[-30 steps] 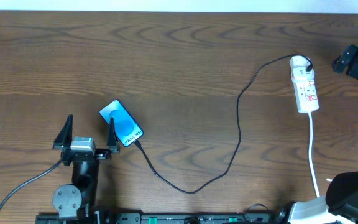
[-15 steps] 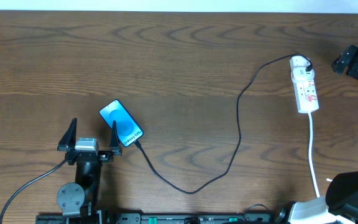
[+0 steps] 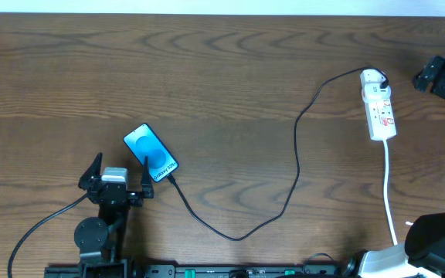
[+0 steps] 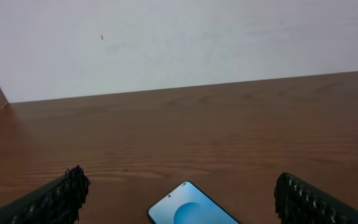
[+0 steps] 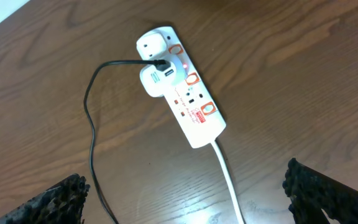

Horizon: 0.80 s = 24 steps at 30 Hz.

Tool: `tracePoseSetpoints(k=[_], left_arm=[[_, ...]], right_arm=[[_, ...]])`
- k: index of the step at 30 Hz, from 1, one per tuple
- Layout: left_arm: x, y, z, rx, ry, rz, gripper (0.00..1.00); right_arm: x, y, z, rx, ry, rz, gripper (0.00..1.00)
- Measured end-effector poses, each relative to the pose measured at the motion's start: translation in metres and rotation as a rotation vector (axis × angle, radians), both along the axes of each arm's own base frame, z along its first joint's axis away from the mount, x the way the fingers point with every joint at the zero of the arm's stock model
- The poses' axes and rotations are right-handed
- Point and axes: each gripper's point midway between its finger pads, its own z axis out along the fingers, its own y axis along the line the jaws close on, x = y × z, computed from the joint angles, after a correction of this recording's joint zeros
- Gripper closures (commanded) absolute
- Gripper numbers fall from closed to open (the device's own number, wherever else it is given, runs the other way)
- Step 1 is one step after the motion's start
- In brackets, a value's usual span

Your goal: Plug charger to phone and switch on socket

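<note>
The phone (image 3: 151,151) lies flat at the table's left, blue screen up, and its far corner shows in the left wrist view (image 4: 191,208). The charger (image 3: 296,154), a thin black cable, runs from the phone's near end in a long loop to a white adapter in the socket (image 3: 379,104). I cannot tell if its tip is seated in the phone. My left gripper (image 3: 118,174) stands open just near-left of the phone, holding nothing (image 4: 180,183). My right gripper (image 5: 185,183) hangs open above the socket (image 5: 182,84), off to its right. A small red glow shows by one switch.
The socket's thick white cord (image 3: 390,185) runs toward the table's front right, past the right arm's base (image 3: 439,235). The black cable's loop (image 5: 92,124) crosses the table's middle. A pale wall stands behind the far edge in the left wrist view.
My left gripper has come down, still open. The phone, cable, socket and right arm have not moved.
</note>
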Motion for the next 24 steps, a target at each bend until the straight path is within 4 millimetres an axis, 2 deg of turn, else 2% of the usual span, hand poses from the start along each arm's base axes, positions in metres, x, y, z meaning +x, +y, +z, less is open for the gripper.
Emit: tracePoseSetpoints(k=[24], left_arm=[[-0.0005, 0.0036, -0.0018, 0.044, 0.012, 0.018, 0.02]], right_arm=[[-0.0001, 0.0000, -0.0001, 0.000, 0.000, 0.000, 0.01]])
